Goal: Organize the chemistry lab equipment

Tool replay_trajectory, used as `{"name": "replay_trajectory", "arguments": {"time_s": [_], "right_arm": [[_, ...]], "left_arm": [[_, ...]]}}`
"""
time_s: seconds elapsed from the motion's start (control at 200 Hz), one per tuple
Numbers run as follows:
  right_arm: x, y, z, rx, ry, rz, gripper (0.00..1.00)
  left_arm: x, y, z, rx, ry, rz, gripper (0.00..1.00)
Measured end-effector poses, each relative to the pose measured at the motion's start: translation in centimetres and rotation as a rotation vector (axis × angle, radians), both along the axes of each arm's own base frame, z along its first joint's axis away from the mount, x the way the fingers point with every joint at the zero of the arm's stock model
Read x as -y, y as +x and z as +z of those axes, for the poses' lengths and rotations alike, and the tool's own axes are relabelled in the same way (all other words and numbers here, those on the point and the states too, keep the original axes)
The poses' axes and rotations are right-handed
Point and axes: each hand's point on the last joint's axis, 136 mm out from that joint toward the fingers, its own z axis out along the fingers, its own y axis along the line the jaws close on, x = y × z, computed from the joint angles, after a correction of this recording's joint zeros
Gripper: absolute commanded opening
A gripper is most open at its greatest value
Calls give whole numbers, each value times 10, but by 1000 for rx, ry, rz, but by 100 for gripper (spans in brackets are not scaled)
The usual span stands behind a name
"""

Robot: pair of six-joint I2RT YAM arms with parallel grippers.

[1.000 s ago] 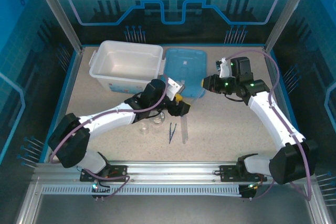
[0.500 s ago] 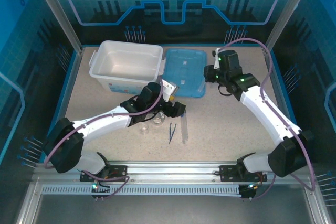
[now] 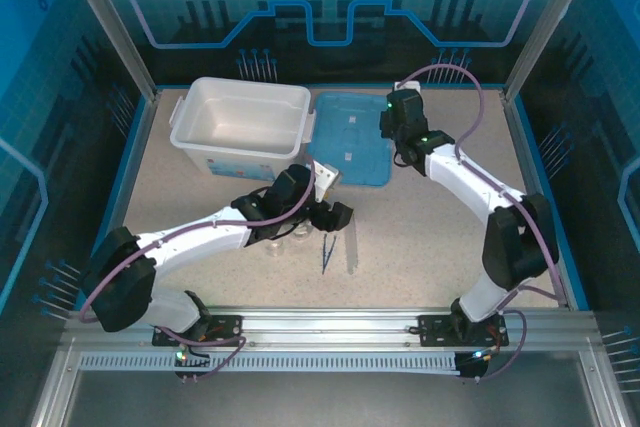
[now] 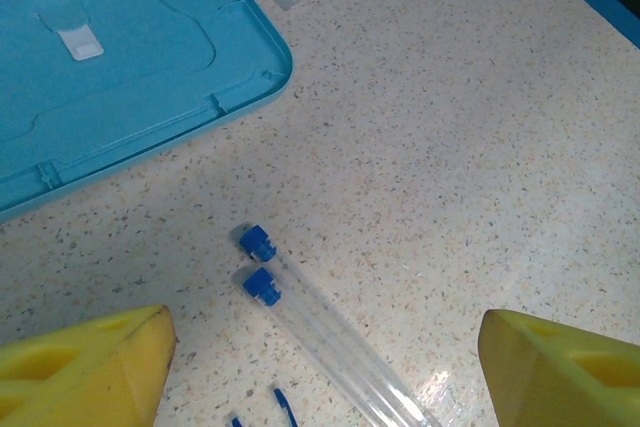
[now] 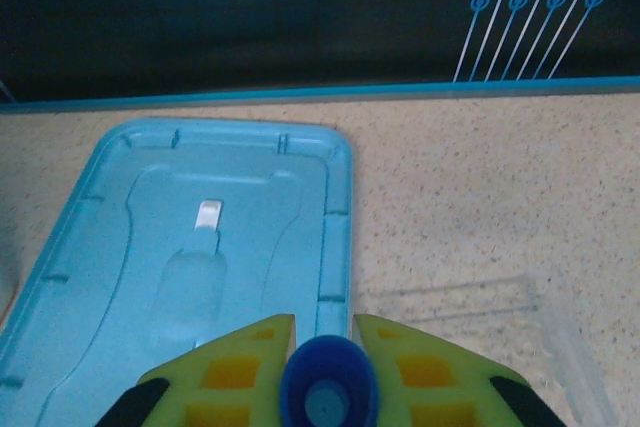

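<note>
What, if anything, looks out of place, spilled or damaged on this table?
Nothing spilled or broken. Two clear blue-capped tubes lie loose on the speckled tabletop beside thin dark-blue tweezers, outside the big white plastic tub, whose flat light-blue lid lies alongside.

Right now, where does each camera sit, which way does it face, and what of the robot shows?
Top external: above and behind, looking down on the table; left arm and right arm show.
Left wrist: looks down at two capped tubes; yellow left jaws wide apart at the lower corners.
Right wrist: looks across the table toward the back wall; right jaws closed on a blue cap.
All three share the light-blue lid.
</note>
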Motion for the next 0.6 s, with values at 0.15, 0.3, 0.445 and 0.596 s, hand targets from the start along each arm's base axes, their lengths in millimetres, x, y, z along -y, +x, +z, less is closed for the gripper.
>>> {"name": "replay_trajectory", "arguments": {"time_s": [0.15,0.3,0.445,0.596], "right_arm": [[5,13,-4,31,-34,-38,12],[17,20,-5,48,-39,-77,12],[41,27,-10,41,-17,-137,13],[59,32,-20,24,10,-180,13]], "left_arm": [[0,-4,6,14,-1,-1,81],[-2,-6,7,14,-1,7,80],[-2,-7,6,3,-1,16,80],[-1,-8,6,-1,-3,15,81]]}}
